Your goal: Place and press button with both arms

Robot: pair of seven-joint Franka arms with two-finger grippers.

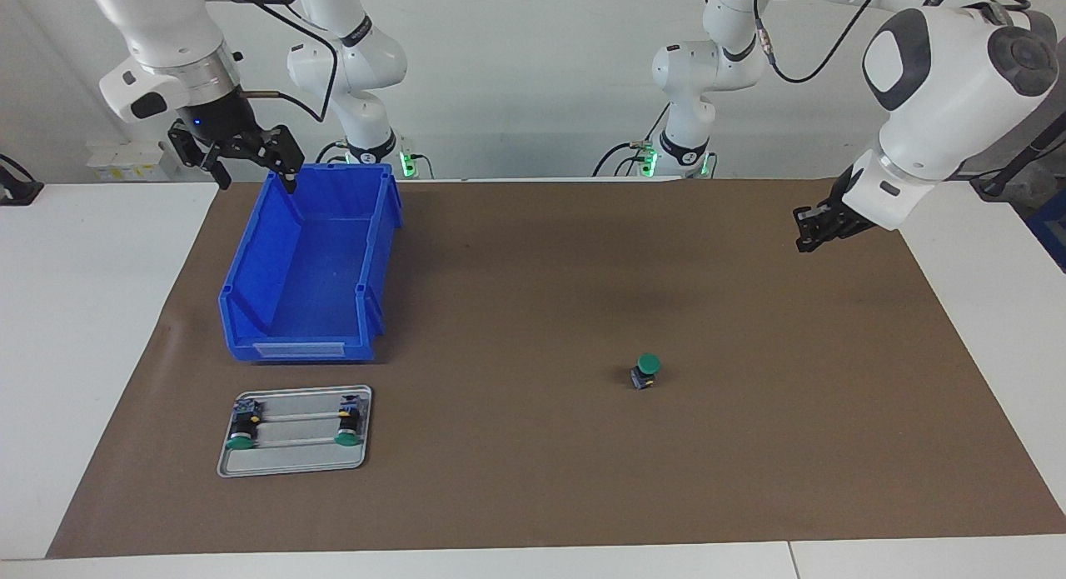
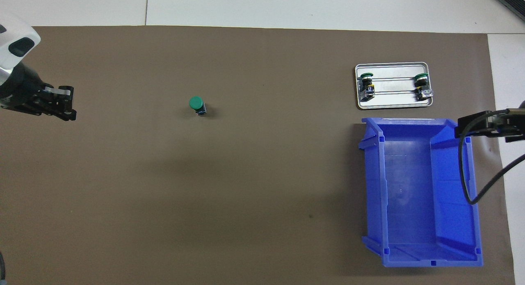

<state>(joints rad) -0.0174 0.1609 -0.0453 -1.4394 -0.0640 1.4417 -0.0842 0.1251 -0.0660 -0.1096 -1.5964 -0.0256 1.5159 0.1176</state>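
While the button (image 1: 647, 371) stands upright alone on the bench mat, well apart from the blue bin (image 1: 312, 262), placing looks done; pressing needs a claw above its cap. Left claw (image 1: 809, 232): grip unclear, holding nothing. Right claw (image 1: 250, 167): spread, empty, over the bin's corner.

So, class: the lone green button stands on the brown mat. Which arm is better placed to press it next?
Probably the left. The left gripper hangs over the mat at the button's end of the table, while the open right gripper waits over the blue bin.

Bright even light, soft faint shadows, sharp focus
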